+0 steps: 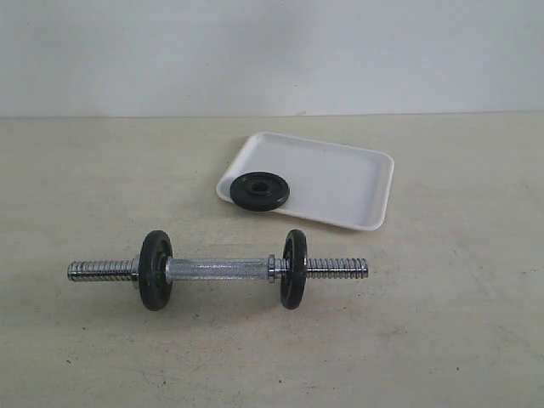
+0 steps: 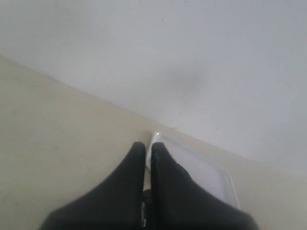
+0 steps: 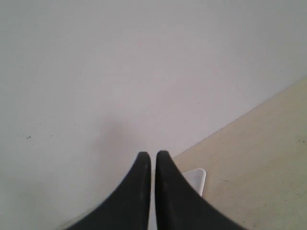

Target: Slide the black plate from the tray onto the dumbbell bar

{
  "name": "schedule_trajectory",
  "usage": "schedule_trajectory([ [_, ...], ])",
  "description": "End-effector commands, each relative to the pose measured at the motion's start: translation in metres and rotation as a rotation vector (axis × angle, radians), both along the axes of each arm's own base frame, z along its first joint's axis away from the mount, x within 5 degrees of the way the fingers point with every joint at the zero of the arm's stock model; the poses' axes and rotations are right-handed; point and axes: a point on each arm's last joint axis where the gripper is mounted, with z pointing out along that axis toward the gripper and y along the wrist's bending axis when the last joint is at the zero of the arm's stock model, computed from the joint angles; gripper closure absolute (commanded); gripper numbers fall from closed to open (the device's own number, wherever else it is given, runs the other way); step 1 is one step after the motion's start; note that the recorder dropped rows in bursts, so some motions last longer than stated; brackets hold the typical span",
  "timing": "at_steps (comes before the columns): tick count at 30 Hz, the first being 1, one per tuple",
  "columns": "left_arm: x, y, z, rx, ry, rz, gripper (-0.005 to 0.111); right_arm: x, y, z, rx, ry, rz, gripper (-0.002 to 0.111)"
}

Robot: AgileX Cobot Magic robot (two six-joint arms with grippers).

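Note:
The glossy black plate (image 1: 258,190) lies flat at the near left corner of the white tray (image 1: 340,174), partly over its rim. In front of it the dumbbell bar (image 1: 218,269) rests across the table, chrome ends bare, two dark discs on it. Neither gripper shows in the exterior view. In the left wrist view my left gripper (image 2: 148,149) is shut with nothing between its black fingers; the tray (image 2: 211,177) shows beyond them. My right gripper (image 3: 153,158) is also shut and empty, with a tray corner (image 3: 197,178) past it.
The beige table (image 1: 442,323) runs back to a pale wall (image 1: 272,51). Nothing else stands on it.

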Motion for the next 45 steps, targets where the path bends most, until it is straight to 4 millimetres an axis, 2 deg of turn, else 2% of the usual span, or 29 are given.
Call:
schedule_trajectory([
  [1,-0.009,-0.013,0.022,0.122,-0.116,-0.153,0.102,-0.002,0.004,0.007,-0.091,-0.031,0.059,0.108],
  [7,-0.026,-0.040,0.036,0.346,-0.397,-0.457,0.102,-0.012,0.009,0.043,-0.233,-0.170,0.169,0.108],
  [9,-0.030,-0.044,0.037,0.427,-0.469,-0.504,0.102,-0.016,0.010,0.054,-0.303,-0.225,0.193,0.108],
  [12,-0.026,-0.041,0.036,0.460,-0.453,-0.452,0.102,-0.024,0.010,0.074,-0.398,-0.310,0.232,0.108],
  [17,-0.014,-0.038,0.034,0.418,-0.364,-0.434,0.098,-0.033,0.015,0.097,-0.706,-0.348,0.329,0.108],
  [20,0.000,-0.038,0.032,0.348,-0.271,-0.447,0.083,-0.028,0.020,0.109,-0.789,-0.340,0.364,0.108],
  [25,0.032,-0.039,0.042,0.265,-0.129,-0.466,0.037,-0.011,0.029,0.118,-0.819,-0.284,0.391,0.108],
  [27,0.049,-0.039,0.052,0.221,-0.088,-0.470,0.026,-0.004,0.034,0.115,-0.832,-0.248,0.408,0.108],
  [32,0.085,-0.049,0.077,0.234,-0.076,-0.594,0.026,0.009,0.042,0.110,-0.860,-0.178,0.443,0.108],
  [35,0.106,-0.054,0.092,0.348,-0.109,-0.672,0.030,0.013,0.044,0.108,-0.866,-0.159,0.452,0.108],
  [40,0.140,-0.070,0.108,0.594,-0.119,-0.761,0.032,0.014,0.045,0.107,-0.868,-0.154,0.455,0.108],
  [45,0.161,-0.109,0.101,0.948,-0.184,-0.930,0.031,0.014,0.045,0.108,-0.867,-0.155,0.454,0.108],
])
